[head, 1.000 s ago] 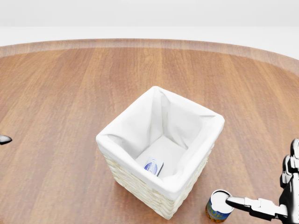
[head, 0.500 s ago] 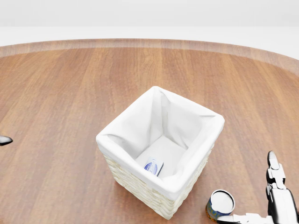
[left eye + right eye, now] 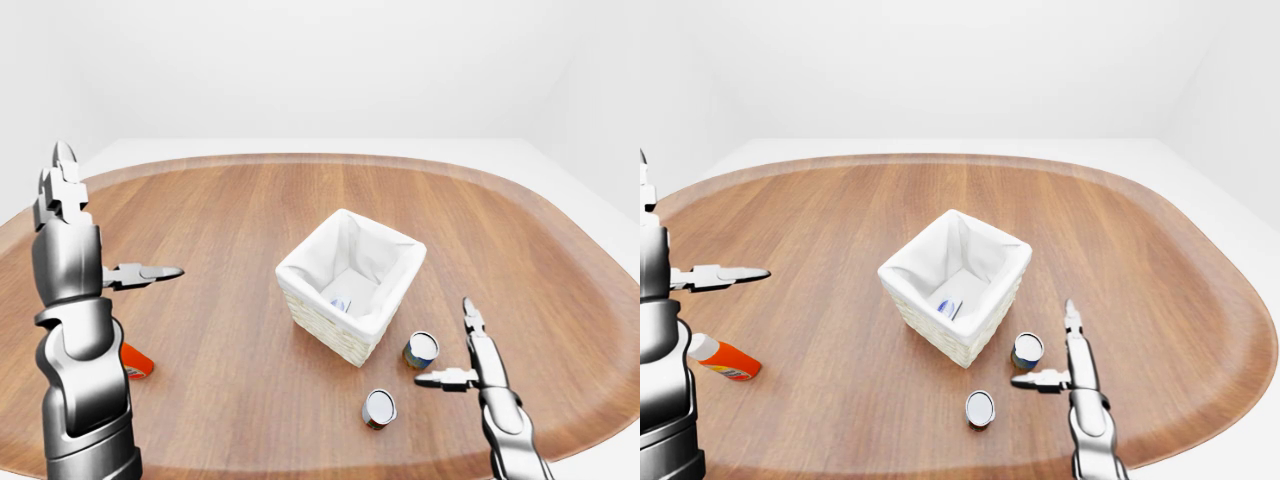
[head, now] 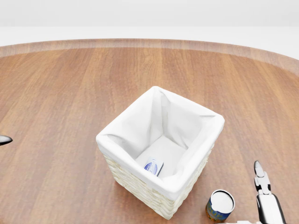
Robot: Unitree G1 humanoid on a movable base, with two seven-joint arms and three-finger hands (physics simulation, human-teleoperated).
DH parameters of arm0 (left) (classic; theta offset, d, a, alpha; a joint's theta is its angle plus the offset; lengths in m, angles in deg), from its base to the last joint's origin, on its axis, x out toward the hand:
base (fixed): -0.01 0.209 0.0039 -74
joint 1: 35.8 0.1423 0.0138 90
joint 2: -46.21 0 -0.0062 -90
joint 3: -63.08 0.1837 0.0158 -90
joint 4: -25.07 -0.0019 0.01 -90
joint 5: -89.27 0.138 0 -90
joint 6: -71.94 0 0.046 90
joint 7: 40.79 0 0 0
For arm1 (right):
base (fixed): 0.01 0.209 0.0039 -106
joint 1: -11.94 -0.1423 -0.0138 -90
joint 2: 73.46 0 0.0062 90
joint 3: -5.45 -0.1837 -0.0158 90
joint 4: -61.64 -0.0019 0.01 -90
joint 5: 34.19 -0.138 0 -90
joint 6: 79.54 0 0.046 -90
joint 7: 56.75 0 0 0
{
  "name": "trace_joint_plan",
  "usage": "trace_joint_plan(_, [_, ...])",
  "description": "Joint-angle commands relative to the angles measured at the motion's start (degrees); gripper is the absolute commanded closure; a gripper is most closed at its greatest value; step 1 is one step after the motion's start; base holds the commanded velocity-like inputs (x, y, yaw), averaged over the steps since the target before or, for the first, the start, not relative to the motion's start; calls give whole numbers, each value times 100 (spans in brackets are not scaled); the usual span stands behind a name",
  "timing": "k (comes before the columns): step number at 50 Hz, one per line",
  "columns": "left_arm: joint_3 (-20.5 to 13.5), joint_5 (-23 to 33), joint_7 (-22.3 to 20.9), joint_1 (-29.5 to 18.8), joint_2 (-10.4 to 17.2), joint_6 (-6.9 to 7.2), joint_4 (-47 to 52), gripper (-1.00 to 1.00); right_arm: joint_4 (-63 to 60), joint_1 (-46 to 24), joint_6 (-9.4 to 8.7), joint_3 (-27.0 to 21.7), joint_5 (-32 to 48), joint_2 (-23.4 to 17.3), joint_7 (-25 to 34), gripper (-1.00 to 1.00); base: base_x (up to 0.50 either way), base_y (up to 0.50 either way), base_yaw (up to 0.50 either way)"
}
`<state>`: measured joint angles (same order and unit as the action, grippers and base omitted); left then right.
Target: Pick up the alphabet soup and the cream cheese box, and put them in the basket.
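The wicker basket (image 4: 140,184) with a white liner stands mid-table. A small white and blue box, the cream cheese (image 4: 153,166), lies on its floor. A can with a pale lid and a blue-yellow label, which I take for the alphabet soup (image 4: 220,204), stands upright just right of the basket's lower corner. My right hand (image 3: 450,348) is open and empty just right of this can, not touching it, one finger (image 4: 259,172) pointing up. My left hand (image 3: 110,228) is open and empty, raised at the far left, far from the basket.
A second can (image 3: 379,407) stands below the basket, left of my right hand. An orange bottle (image 3: 725,358) lies at the table's left, beside my left arm. The oval wooden table's edge (image 3: 560,445) runs close below my right hand.
My right hand has drawn back from the can, down and to the left in the head view; its thumb no longer rests on the lid. The can, basket and left hand have not moved.
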<state>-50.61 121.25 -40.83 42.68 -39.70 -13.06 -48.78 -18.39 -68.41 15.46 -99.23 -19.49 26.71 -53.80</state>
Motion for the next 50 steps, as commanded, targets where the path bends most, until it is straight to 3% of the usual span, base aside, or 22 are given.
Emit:
trace_joint_plan(1, [5,3,-7,7,-2,0,10,-100,240,-101,0,113,85,-43,-107,-100,0,0,0])
trace_joint_plan(33, [-9,6,-53,32,-20,0,49,-100,1530,-642,0,712,579,-151,-740,-100,0,0,0])
trace_joint_plan(50, [5,-6,1,41,-19,0,-37,-100,2013,-860,0,678,452,-277,-966,-100,0,0,0])
